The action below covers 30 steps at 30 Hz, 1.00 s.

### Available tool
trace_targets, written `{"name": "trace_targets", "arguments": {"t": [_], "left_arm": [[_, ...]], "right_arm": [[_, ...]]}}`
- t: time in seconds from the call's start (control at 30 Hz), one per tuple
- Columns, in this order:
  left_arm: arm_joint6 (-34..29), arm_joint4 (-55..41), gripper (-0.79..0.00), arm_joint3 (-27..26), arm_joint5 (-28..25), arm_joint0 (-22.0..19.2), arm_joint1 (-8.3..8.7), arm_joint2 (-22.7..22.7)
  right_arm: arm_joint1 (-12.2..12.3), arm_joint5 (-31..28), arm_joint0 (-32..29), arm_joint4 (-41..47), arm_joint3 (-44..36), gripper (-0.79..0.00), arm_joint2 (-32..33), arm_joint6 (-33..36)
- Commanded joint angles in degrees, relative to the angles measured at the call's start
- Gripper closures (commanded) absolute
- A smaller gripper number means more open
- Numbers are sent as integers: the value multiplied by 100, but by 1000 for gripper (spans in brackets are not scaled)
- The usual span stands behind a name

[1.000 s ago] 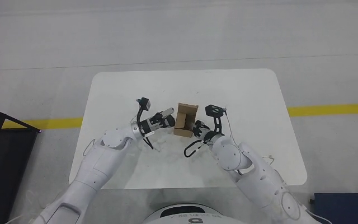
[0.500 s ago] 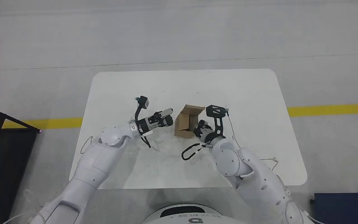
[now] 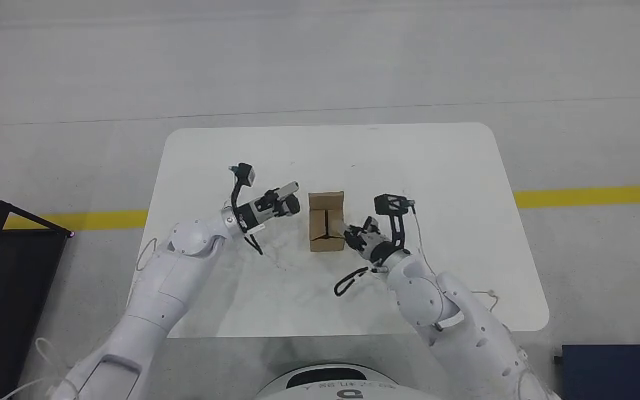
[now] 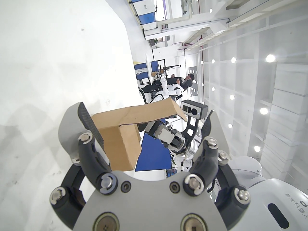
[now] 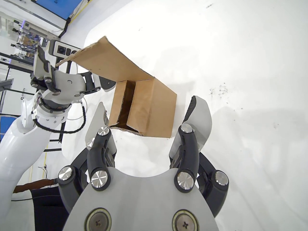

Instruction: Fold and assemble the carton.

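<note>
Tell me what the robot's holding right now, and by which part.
Nothing is held. The left gripper and right gripper are both open, one on each side of the carton.

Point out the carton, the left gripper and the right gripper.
carton [image 3: 326, 222]: top view, middle of its cardboard body.
left gripper [image 4: 146, 108]: left wrist view, midway between its open fingertips.
right gripper [image 5: 148, 100]: right wrist view, midway between its open fingertips.

Yellow floor stripe [image 3: 580, 197] runs either side of white table [image 3: 450, 170].
</note>
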Motion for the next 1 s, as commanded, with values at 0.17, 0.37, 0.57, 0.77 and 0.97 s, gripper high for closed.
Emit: {"name": "trace_targets", "arguments": {"t": [0.17, 0.37, 0.57, 0.77, 0.97], "left_arm": [[222, 207, -785, 157, -226, -433, -97, 157], [813, 97, -785, 365, -675, -887, -313, 466], [394, -672, -785, 578, -667, -1100, -494, 753], [-418, -1163, -785, 645, -566, -995, -474, 666], [-692, -1243, -785, 514, -481, -874, -426, 507]], "right_arm": [[86, -628, -400, -899, 11, -785, 6, -214], [82, -609, -468, -1407, 167, -785, -150, -174], [-39, -28, 39, -1972, 851, -785, -538, 176], [-176, 251, 407, -1571, 1234, -785, -574, -70], [-211, 304, 372, -1548, 1139, -785, -499, -320]]}}
